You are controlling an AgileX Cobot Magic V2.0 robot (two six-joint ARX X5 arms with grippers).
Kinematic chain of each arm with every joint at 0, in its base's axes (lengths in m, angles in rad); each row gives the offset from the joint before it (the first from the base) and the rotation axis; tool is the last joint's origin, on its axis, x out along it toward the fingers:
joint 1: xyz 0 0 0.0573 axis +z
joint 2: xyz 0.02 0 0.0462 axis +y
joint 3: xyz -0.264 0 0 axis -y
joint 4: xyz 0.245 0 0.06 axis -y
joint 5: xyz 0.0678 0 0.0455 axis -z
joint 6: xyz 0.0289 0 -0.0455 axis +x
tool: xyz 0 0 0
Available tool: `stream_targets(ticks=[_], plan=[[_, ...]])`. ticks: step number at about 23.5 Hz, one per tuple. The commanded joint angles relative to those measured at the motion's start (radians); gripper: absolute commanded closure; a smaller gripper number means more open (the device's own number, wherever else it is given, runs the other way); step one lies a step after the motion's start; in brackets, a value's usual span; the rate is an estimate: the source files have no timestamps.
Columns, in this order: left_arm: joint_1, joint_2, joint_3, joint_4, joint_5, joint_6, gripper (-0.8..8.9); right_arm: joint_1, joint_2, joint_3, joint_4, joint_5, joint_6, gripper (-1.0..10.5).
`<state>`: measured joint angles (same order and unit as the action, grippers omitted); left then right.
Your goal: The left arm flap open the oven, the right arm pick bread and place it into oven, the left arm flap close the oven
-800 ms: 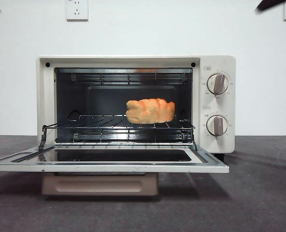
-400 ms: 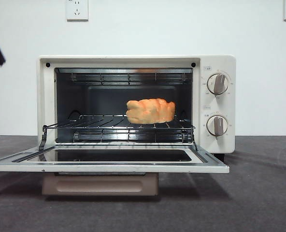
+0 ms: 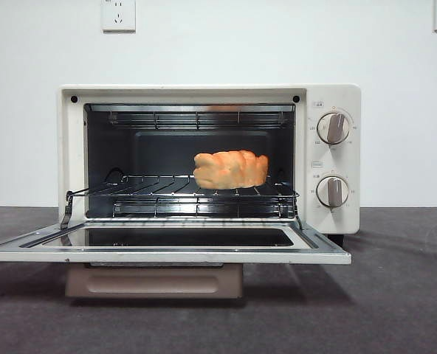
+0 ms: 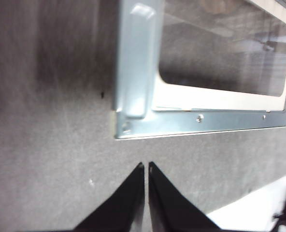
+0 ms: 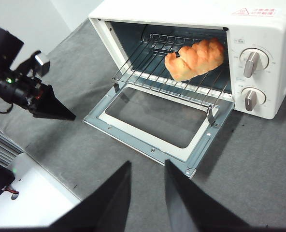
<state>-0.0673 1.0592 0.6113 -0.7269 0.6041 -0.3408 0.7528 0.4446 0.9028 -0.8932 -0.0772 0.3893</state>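
The golden braided bread (image 3: pixel 230 169) sits on the wire rack inside the cream-white boxy oven (image 3: pixel 329 158); left gripper (image 4: pixel 146 166), jaws pinched together, empty, hovers beside the lowered glass door's corner (image 4: pixel 126 126); right gripper (image 5: pixel 148 166) waits, jaws narrowly parted. Pointed tips could slip off the door edge when lifting

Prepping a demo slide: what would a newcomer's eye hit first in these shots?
The golden bread on the wire rack, right of middle inside the cream oven. Next, the door, folded flat toward the camera. In the right wrist view the left gripper hovers beside the door's corner, jaws shut; the right gripper hangs back, open and empty.
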Motion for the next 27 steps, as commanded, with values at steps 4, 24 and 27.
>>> stream_targets(ticks=[4,24,27], plan=[[0.031,0.008,-0.11,0.1,0.013,-0.054,7.99,0.01,0.003,0.014,0.01,-0.001,-0.032,8.6],[0.068,0.223,-0.184,0.446,0.141,-0.214,7.98,0.011,0.003,0.014,0.027,-0.002,-0.035,8.9],[0.068,0.222,-0.184,0.473,0.141,-0.237,7.98,0.011,0.003,0.014,0.027,-0.002,-0.034,8.9]])
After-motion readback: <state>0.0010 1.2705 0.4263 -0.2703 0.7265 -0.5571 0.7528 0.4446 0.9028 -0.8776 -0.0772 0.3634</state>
